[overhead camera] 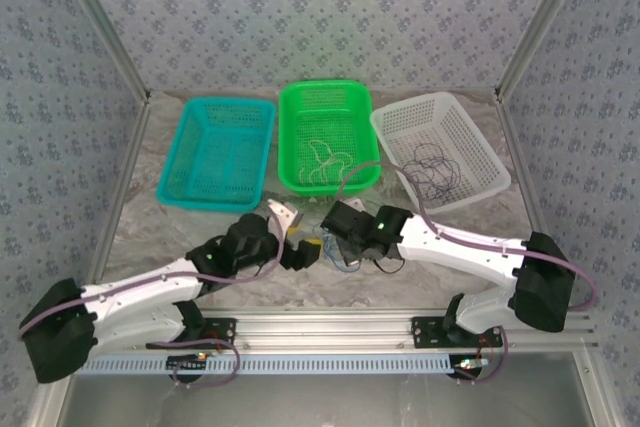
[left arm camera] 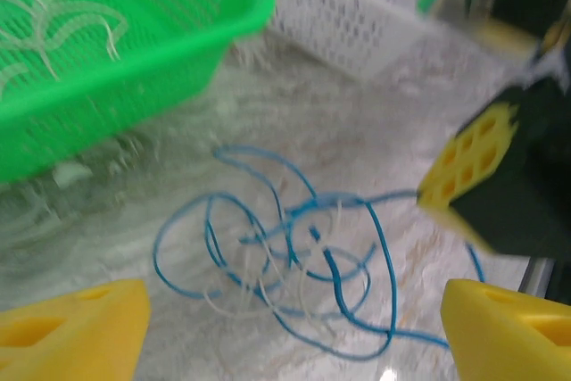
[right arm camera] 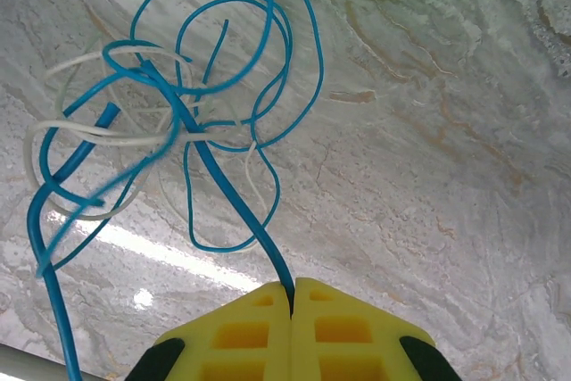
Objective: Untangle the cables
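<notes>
A tangle of blue cables [left arm camera: 334,278] with pale cream cables [left arm camera: 267,295] woven through it lies on the marble tabletop. My left gripper [left arm camera: 294,336] hovers over it, open, its yellow fingers [left arm camera: 80,327] wide on either side with nothing between them. My right gripper [right arm camera: 292,296] is shut on one thick blue cable [right arm camera: 242,208], which runs up into the knot with the cream strands [right arm camera: 98,131]. In the top view both grippers, left [overhead camera: 297,239] and right [overhead camera: 335,235], meet over the tangle [overhead camera: 343,257] just in front of the green basket.
Three baskets stand in a row behind: teal [overhead camera: 217,152], green [overhead camera: 326,137] holding cream cables [overhead camera: 325,157], white [overhead camera: 438,150] holding dark cables [overhead camera: 435,172]. The green basket's corner [left arm camera: 241,6] is close to the left gripper. The right gripper's yellow and black finger [left arm camera: 500,176] stands at the tangle's right.
</notes>
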Motion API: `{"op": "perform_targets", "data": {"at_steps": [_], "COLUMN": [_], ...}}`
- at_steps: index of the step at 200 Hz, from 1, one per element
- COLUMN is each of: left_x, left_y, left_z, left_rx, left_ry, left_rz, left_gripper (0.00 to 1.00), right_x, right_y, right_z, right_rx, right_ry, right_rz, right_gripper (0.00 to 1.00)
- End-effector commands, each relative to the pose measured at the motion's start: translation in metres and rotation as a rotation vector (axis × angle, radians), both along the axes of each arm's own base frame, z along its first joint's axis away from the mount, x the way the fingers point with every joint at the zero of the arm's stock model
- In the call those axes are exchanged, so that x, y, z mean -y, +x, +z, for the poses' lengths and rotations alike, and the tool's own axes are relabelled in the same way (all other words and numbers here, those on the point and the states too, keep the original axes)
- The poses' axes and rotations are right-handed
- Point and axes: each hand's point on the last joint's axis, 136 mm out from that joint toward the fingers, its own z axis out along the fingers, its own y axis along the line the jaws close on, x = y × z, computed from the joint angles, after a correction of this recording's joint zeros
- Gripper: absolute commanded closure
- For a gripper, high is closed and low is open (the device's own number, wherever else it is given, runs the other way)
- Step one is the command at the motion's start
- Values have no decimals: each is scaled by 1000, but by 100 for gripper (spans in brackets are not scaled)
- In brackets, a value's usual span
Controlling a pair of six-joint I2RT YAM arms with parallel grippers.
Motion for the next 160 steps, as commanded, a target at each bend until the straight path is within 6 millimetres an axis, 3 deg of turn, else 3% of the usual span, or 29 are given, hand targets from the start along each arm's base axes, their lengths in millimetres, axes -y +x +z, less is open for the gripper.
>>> {"op": "perform_targets", "data": {"at_steps": [1, 45, 65, 114, 132, 160], "left_x": [15, 43, 43, 23, 13, -3], "left_y": [-4, -1, 10, 29, 34, 38], "left_z": [1, -5, -9, -47, -49, -55], "left_rx": [-5, -11, -22, -80, -73, -79], "left_ry": [23, 69, 53, 263, 272, 291], "left_rz": [-26, -40, 34, 192, 250, 310], "left_gripper": [15, 16, 18, 54, 64, 69], "right_x": [-8, -13, -12, -10, 8, 45], "right_y": [0, 0, -2, -8, -14, -26], "right_z": [10, 12, 10, 37, 42, 39], "right_rx": [-22, -24, -31, 10, 10, -4], "right_ry": [40, 70, 59, 154, 131, 81], "right_rz": [-10, -16, -20, -6, -6, -53], "right_gripper": [100, 100, 100, 100, 100, 100]}}
